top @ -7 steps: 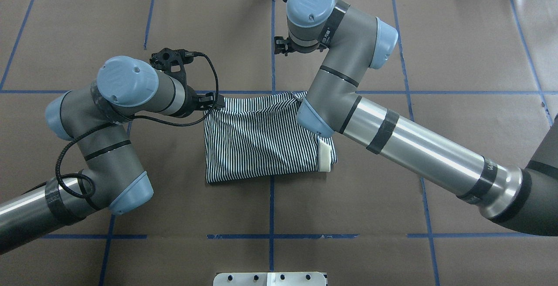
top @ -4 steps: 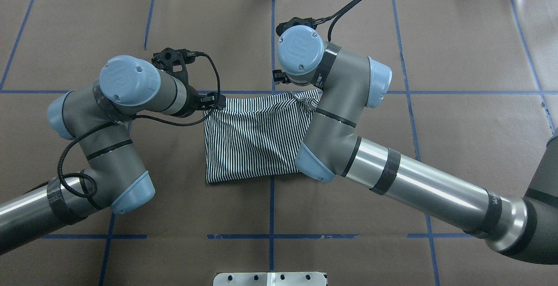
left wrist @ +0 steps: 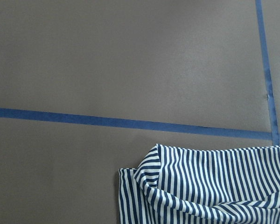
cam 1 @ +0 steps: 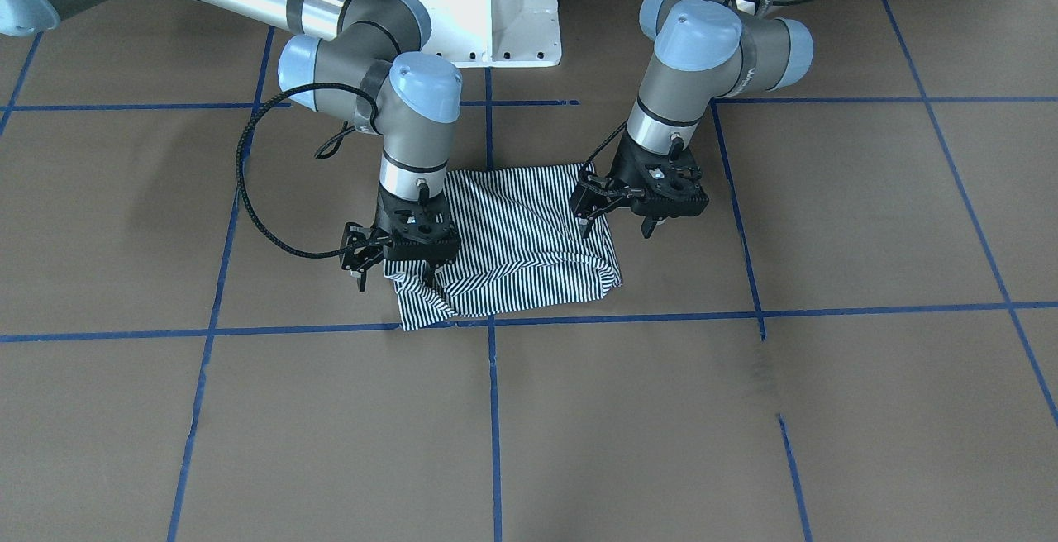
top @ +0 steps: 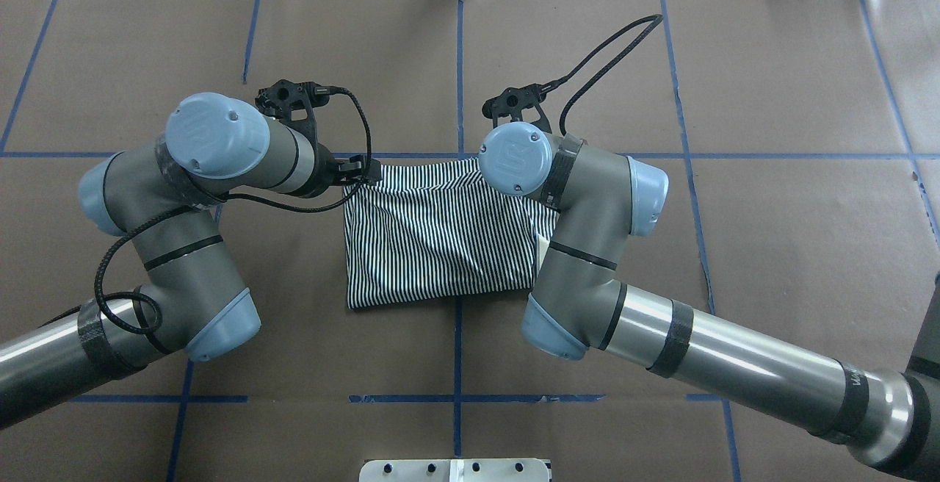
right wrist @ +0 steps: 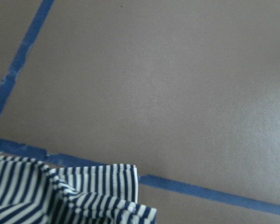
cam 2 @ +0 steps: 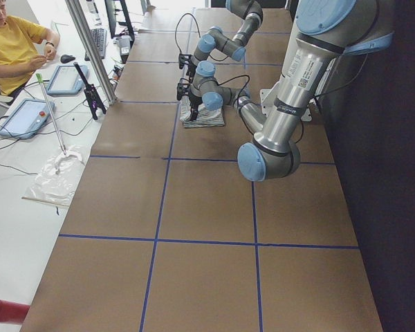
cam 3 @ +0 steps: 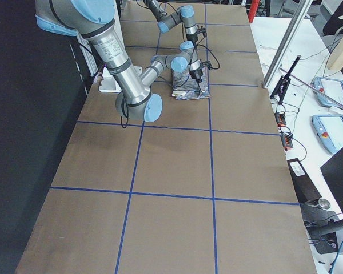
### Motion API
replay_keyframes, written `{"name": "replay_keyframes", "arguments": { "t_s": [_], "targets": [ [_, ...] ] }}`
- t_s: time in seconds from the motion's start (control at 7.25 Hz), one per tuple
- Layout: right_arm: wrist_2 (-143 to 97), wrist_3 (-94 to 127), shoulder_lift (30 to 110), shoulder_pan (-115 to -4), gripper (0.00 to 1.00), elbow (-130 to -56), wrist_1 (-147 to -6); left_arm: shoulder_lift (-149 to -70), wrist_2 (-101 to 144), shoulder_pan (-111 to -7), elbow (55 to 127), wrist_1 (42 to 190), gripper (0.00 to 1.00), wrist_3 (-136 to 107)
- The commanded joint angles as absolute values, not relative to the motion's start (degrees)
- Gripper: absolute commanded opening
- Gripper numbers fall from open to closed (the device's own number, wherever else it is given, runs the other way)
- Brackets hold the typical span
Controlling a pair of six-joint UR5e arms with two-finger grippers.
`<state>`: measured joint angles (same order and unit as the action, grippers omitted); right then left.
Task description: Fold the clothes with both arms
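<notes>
The thin-striped navy-and-white polo shirt [top: 433, 239] lies folded into a rough rectangle mid-table. Its far edge runs along a blue tape line [top: 734, 156] on the brown paper-covered table [top: 771, 100]. The black two-finger right gripper [cam 1: 421, 273] sits at one rumpled far corner. The matching left gripper [cam 1: 643, 226] hangs over the other. Both pairs of fingers are open.

The left silver-grey jointed arm [top: 183, 247] at the frame's left and the right silver-grey jointed arm [top: 734, 361] at lower right are wearing round light-blue joint caps [top: 208, 133] and black tape bands [top: 664, 350]; thin black cables [top: 98, 274] are looping from both wrists.
</notes>
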<state>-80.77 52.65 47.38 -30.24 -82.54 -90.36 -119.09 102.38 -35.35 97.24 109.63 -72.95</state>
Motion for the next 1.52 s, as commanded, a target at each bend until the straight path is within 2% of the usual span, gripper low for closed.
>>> {"name": "replay_keyframes", "arguments": {
  "t_s": [0.0,0.41,0.69,1.1,1.38],
  "targets": [
    [-79.8,49.5,47.1,-34.3,1.00,-77.5,-89.7,-119.0,102.4,-35.4,97.4,109.6,1.00,-72.9],
    [-90.3,49.3,46.4,-38.0,1.00,-76.6,-78.6,-118.7,102.5,-35.5,98.4,109.6,1.00,-72.9],
    [-102.2,49.1,47.4,-43.0,1.00,-80.0,-78.3,-117.4,102.5,-35.7,102.0,108.8,1.00,-72.7],
    [-111.1,42.0,58.3,-49.8,1.00,-95.1,-85.6,-110.3,102.6,-37.0,118.8,95.0,1.00,-61.6],
    [-115.5,30.3,69.4,-56.4,1.00,-105.7,-90.1,-103.4,105.6,-41.8,126.1,91.3,1.00,-53.3]
  ]
}}
